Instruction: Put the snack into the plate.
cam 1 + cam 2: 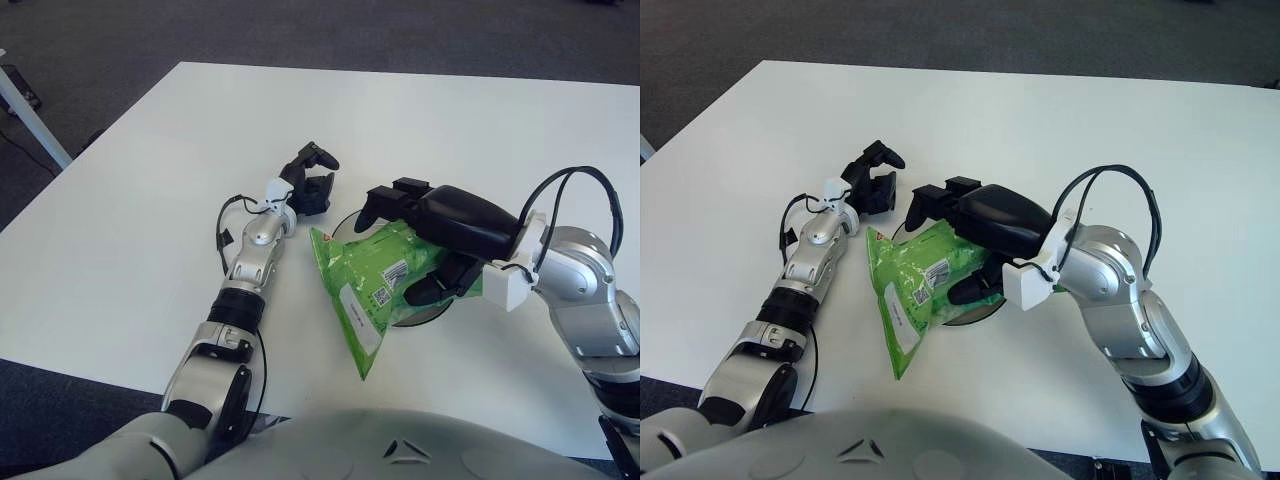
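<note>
Snack point(372, 282) — long axis roughly left-right, over plate point(425, 315) | right hand point(440, 235) clasping it

Snack point(375, 282) overlies plate point(432, 312), left hand point(310, 182) behind-left.

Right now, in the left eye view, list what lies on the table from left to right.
Left hand, idle beside the plate's left rim → green snack bag, held over the plate → right hand, fingers closed on the bag.
</note>
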You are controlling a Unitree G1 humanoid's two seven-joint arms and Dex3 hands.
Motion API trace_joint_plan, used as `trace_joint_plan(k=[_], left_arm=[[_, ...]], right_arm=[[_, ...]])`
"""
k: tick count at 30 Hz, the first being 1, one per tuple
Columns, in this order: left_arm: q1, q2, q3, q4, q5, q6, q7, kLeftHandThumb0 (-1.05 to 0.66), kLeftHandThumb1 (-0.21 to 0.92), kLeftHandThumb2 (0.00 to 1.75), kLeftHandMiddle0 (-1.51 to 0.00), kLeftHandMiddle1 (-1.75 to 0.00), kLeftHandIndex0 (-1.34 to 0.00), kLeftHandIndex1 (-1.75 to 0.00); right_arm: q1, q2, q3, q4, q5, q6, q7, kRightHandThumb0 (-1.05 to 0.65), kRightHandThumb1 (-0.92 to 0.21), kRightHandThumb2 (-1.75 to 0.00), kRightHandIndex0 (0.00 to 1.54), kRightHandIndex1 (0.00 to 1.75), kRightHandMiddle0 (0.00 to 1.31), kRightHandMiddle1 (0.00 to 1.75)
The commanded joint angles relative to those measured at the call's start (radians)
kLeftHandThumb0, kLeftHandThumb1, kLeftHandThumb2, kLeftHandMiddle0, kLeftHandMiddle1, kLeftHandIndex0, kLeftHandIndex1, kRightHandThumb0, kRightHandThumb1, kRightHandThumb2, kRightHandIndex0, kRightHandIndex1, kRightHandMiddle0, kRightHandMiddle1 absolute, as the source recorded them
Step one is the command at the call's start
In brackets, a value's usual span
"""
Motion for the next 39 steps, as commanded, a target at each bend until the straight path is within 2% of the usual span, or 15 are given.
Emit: trace_joint_plan(k=[1,3,5,6,9,17,26,31,35,39], left_arm=[[0.071,-0.009,-0.011,0.026,0.018,0.035,0.011,-0.4,0.6,0.96,-1.07,-1.75,-0.39,-1.75],[0.078,-0.012,-0.012,0.018,0.022,0.032,0.017,-0.4,0.59,0.96,-1.05,-1.75,-0.39,-1.75],[0.083,-0.015,-0.013,0.012,0.025,0.027,0.021,-0.4,0.59,0.97,-1.05,-1.75,-0.4,-1.75],[0.085,-0.018,-0.012,0.01,0.025,0.02,0.021,-0.4,0.58,0.98,-1.04,-1.75,-0.4,-1.75],[0.085,-0.02,-0.011,0.011,0.027,0.012,0.019,-0.4,0.58,0.97,-1.06,-1.75,-0.4,-1.75],[0.069,-0.006,-0.01,0.033,0.026,0.026,-0.008,-0.39,0.61,0.94,-1.02,-1.75,-0.38,-1.75],[0.073,0.0,-0.004,0.03,0.013,0.027,-0.034,-0.39,0.63,0.92,-1.05,-1.75,-0.37,-1.75],[0.076,-0.006,-0.001,0.019,0.011,0.018,-0.03,-0.39,0.62,0.92,-1.06,-1.75,-0.37,-1.75],[0.08,-0.012,0.0,0.011,0.01,0.009,-0.025,-0.39,0.64,0.91,-1.02,-1.75,-0.36,-1.75],[0.082,-0.013,-0.002,0.008,0.017,-0.009,-0.02,-0.38,0.64,0.9,-1.0,-1.75,-0.36,-1.75]], right_arm=[[-0.016,-0.038,-0.027,0.06,0.02,-0.109,-0.004,-0.65,-0.53,-0.81,0.0,0.34,0.0,0.78],[-0.016,-0.052,-0.036,0.087,0.021,-0.165,-0.007,-0.73,-0.59,-0.71,0.0,0.14,0.0,0.63],[-0.016,-0.062,-0.043,0.111,0.023,-0.209,-0.009,-0.8,-0.65,-0.61,0.0,0.07,0.0,0.48],[-0.014,-0.075,-0.06,0.14,0.034,-0.257,-0.012,-0.87,-0.72,-0.5,0.0,0.01,0.0,0.34],[-0.007,-0.094,-0.093,0.184,0.065,-0.321,-0.01,-0.94,-0.76,-0.41,0.0,0.0,0.0,0.28],[-0.005,-0.136,-0.148,0.209,0.117,-0.35,0.014,-1.02,-0.82,-0.29,0.0,0.0,0.0,0.2],[-0.018,-0.176,-0.19,0.207,0.16,-0.335,0.04,-1.03,-0.86,-0.2,0.0,0.0,0.0,0.11],[-0.027,-0.217,-0.225,0.186,0.187,-0.27,0.078,-1.02,-0.87,-0.19,0.0,0.0,0.0,0.08],[-0.042,-0.263,-0.286,0.159,0.253,-0.214,0.113,-1.04,-0.89,-0.2,0.0,0.0,0.0,0.03],[-0.033,-0.285,-0.324,0.139,0.275,-0.164,0.124,-1.05,-0.9,-0.19,0.0,0.0,0.0,0.01]])
